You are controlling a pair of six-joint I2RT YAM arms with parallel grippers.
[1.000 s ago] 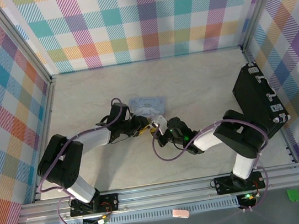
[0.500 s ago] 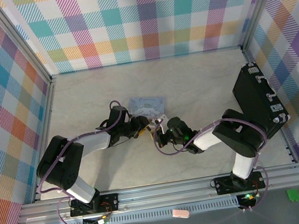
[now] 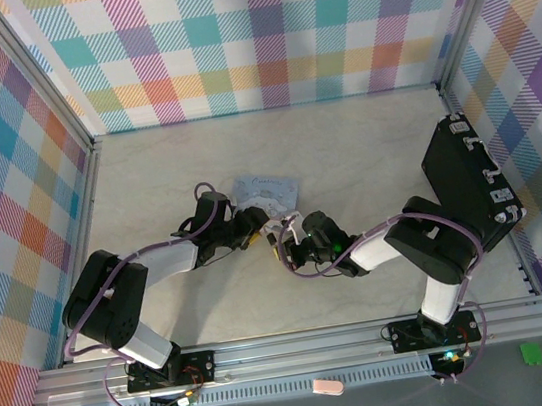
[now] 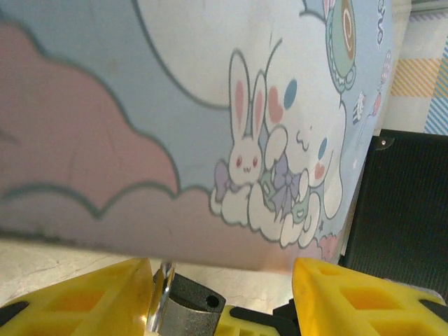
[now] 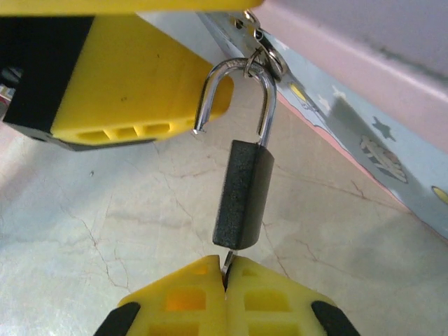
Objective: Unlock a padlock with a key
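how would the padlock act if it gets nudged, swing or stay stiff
Probably swings: the padlock hangs by its shackle from a small ring on the tin. Likely dense for its size, a solid block. With the shackle's one end free, it might slip off.

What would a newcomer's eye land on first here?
In the right wrist view, the black padlock is hooked through the latch ring of the pastel tin. One end of its shackle has sprung free, and the key in its base is pinched by the shut right gripper. In the left wrist view the tin's cartoon-bunny print looms close, with the left gripper open below it, yellow fingers well apart.
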